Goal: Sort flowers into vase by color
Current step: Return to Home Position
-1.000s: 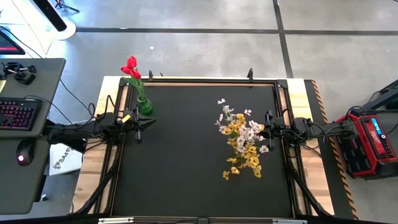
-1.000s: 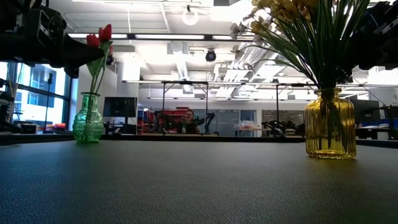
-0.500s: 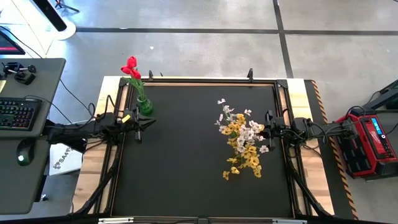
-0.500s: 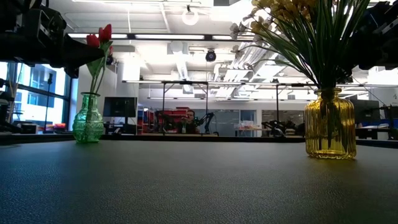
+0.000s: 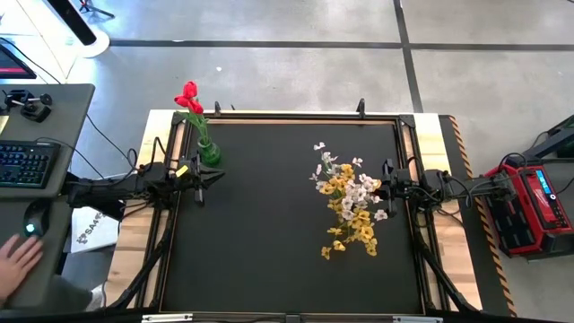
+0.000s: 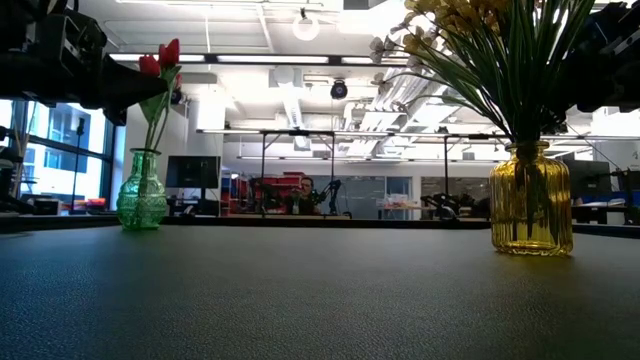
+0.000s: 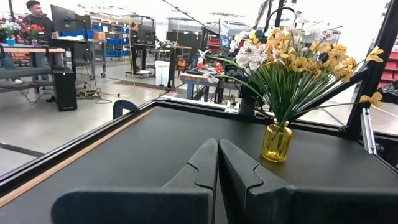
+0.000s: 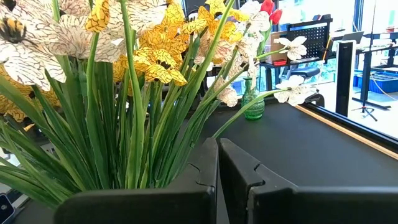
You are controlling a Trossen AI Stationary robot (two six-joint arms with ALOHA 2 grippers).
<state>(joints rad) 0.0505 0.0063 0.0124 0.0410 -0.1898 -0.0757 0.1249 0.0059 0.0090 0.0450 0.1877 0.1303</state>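
The table top (image 6: 320,300) is matt black with a fine pebbled grain, and its wooden edge (image 5: 130,242) is pale and bare. The green vase (image 6: 141,205) and yellow vase (image 6: 531,205) are ribbed, glossy, see-through glass. The flowers (image 8: 25,56) have veined, cloth-like petals and smooth plastic-looking stems.

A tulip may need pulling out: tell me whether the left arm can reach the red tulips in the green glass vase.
Probably yes: the green glass vase stands close beside the shut left gripper, nothing between them, and the red tulips stand free above it.
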